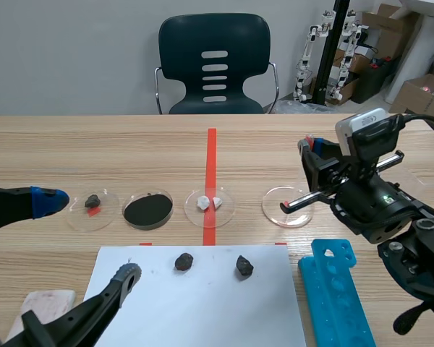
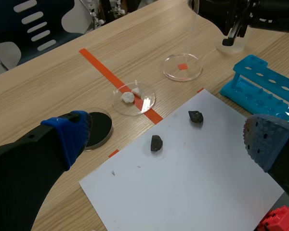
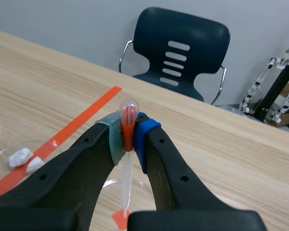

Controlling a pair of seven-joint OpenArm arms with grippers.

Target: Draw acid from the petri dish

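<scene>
My left gripper (image 1: 91,237) hangs well above the near left of the table with its fingers spread wide and nothing between them. One blue pad (image 1: 49,200) sits just beside the first dish (image 1: 92,209), which holds a dark stone and a red mark. Next along the row are a black-filled dish (image 1: 148,209) and a dish with white lumps (image 1: 210,204), which lies on the red tape line (image 1: 210,155). Nearer to me, a white sheet (image 1: 195,303) carries two dark stones (image 1: 184,261) (image 1: 244,266). Right of the tape stands the clear petri dish (image 1: 288,207), with a small red square beneath it. My right gripper (image 3: 129,126) is above that dish, clamped on a pipette (image 3: 126,178). The orange bulb is squeezed between my pads (image 3: 145,132), and the pale stem points down at the red square. I cannot tell whether the tip touches the dish. A blue tube rack (image 1: 336,296) lies just right of the sheet.
</scene>
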